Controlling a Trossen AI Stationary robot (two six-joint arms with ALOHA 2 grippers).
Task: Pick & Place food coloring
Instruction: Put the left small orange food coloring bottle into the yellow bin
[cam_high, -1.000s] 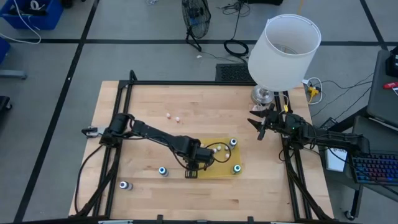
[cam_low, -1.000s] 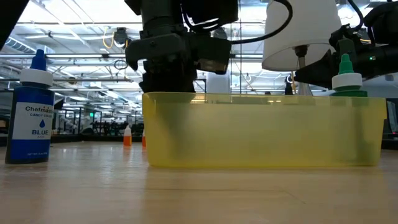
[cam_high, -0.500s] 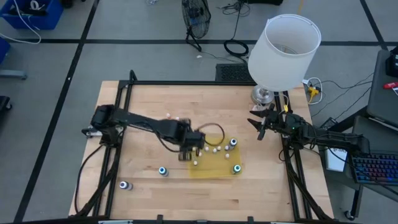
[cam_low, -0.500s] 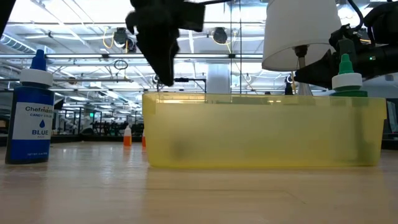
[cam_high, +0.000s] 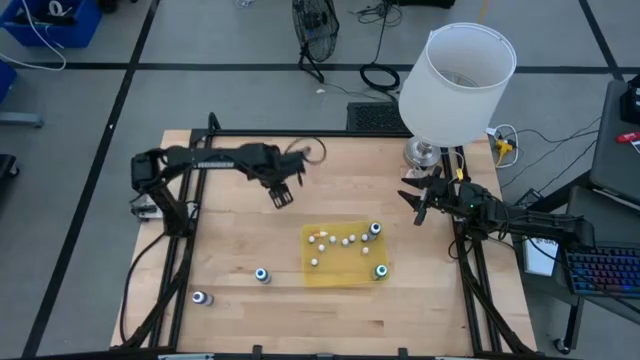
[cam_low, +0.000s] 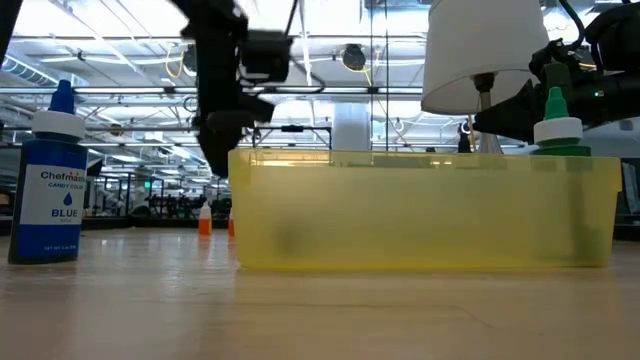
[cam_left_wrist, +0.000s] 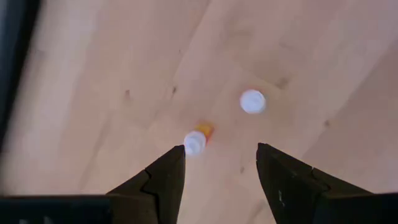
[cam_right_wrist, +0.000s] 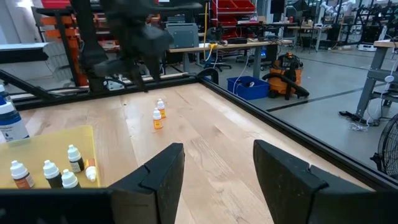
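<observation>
The food coloring is scattered. Several tiny whitish bottles and two dark ones with teal-white tops stand in the yellow tray. Two more dark ones stand on the table near the tray's left side. An orange bottle and a white-capped one stand on the bare wood toward the far edge. My left gripper hangs open above these two, pointing down and holding nothing. My right gripper waits open and level at the table's right edge.
A lamp with a large white shade stands at the table's far right corner, just behind my right arm. A black frame runs along the table's edges. In the low view a blue bottle stands left of the tray and a green one shows behind it.
My left gripper has risen out of the tray's near left corner and swung toward the table's far left, rolling as it went. It now hangs over the two small bottles on the bare wood. A small whitish bottle shows in the tray where the gripper stood.
</observation>
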